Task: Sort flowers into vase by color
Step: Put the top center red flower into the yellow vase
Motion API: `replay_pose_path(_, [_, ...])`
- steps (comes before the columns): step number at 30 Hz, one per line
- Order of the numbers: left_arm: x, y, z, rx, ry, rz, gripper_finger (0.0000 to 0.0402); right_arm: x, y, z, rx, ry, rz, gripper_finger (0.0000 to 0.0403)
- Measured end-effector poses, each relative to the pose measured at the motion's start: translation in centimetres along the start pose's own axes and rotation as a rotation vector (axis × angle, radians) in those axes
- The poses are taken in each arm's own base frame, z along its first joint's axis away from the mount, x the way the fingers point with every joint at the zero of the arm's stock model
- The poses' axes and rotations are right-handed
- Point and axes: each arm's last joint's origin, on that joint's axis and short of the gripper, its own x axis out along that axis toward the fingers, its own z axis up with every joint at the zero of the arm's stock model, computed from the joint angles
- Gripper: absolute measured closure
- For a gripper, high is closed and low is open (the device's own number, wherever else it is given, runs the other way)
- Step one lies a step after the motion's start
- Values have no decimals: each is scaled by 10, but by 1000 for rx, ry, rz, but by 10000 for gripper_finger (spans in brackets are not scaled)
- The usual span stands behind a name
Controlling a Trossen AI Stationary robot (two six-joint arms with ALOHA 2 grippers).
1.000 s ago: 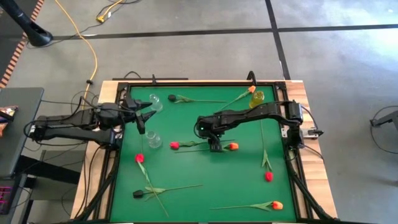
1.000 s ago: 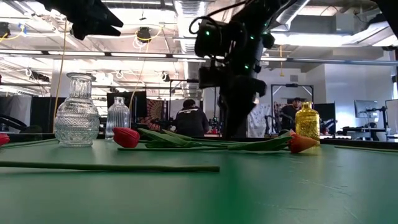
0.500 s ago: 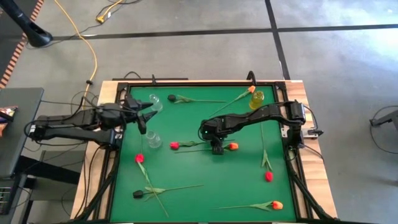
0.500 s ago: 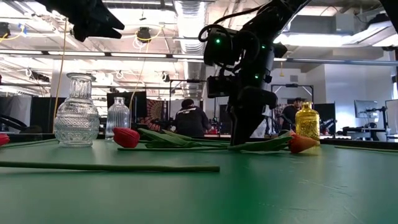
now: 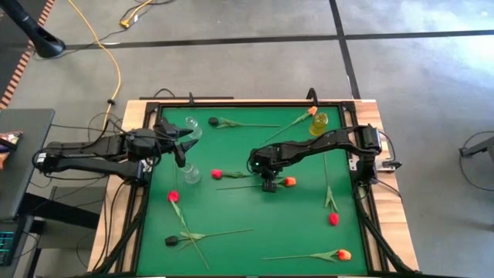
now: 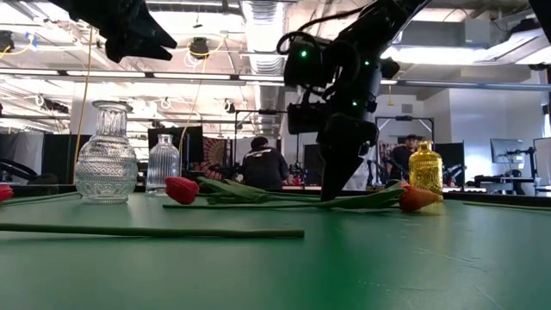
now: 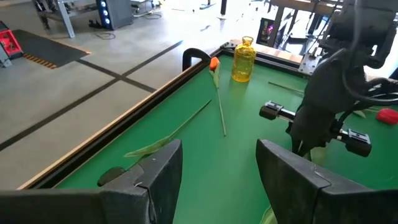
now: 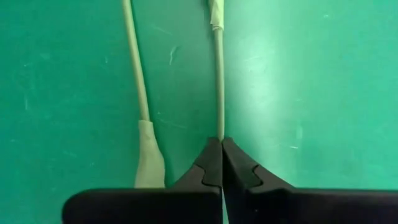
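The green surface [image 5: 255, 224] carries both dark arms, three vases and scattered tulips. The right arm reaches in from the right edge to the middle, and its hand [image 5: 269, 184] points down onto the surface. In the right wrist view its two fingers [image 8: 239, 168] are pressed together, pinching the thin stem [image 8: 218, 81] of the red tulip, whose head lies left of the hand. A second stem [image 8: 136, 68] lies loose beside it. The left arm hangs over the far left part of the surface; its hand [image 5: 183, 147] is raised, its fingers [image 7: 158, 171] apart with nothing between them.

A big clear vase [image 6: 106, 155] and a small clear vase [image 6: 163, 164] stand at the left, and a yellow vase [image 5: 319, 123] stands far right. An orange tulip lies just right of the right hand. Other flowers lie about: a dark one [image 5: 214, 122] far, an orange one [image 5: 312, 111] by the yellow vase, a red one [image 5: 173, 196] near the left, a dark one [image 5: 170, 241] nearer, a red one [image 5: 333, 219] to the right and an orange one [image 5: 344, 254] nearest.
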Motion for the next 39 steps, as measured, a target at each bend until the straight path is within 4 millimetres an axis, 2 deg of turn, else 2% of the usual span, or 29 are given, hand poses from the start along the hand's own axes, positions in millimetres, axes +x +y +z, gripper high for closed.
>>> replay_pose_path(6, [0, 0, 4, -16, -40, 4, 209, -49, -22, 11, 60, -178, -25, 388])
replay_pose_path(12, [-1, -1, 10, -34, -101, 16, 209, -100, -52, 5, 132, -401, -71, 388])
replay_pose_path(16, [-1, -1, 12, -46, -126, 33, 209, -122, -71, -19, 220, -522, -108, 388])
replay_pose_path(20, [-1, 0, 13, -56, -143, 54, 209, -146, -82, -48, 308, -692, -134, 388])
replay_pose_path(28, [-2, 3, 15, -79, -177, 159, 209, -189, -76, -109, 357, -1104, -198, 388])
replay_pose_path(34, [-2, 5, 16, -119, -195, 230, 209, -208, -71, -148, 404, -1240, -420, 388])
replay_pose_path(39, [-2, 5, 15, -129, -199, 247, 209, -214, -76, -173, 458, -1270, -632, 388])
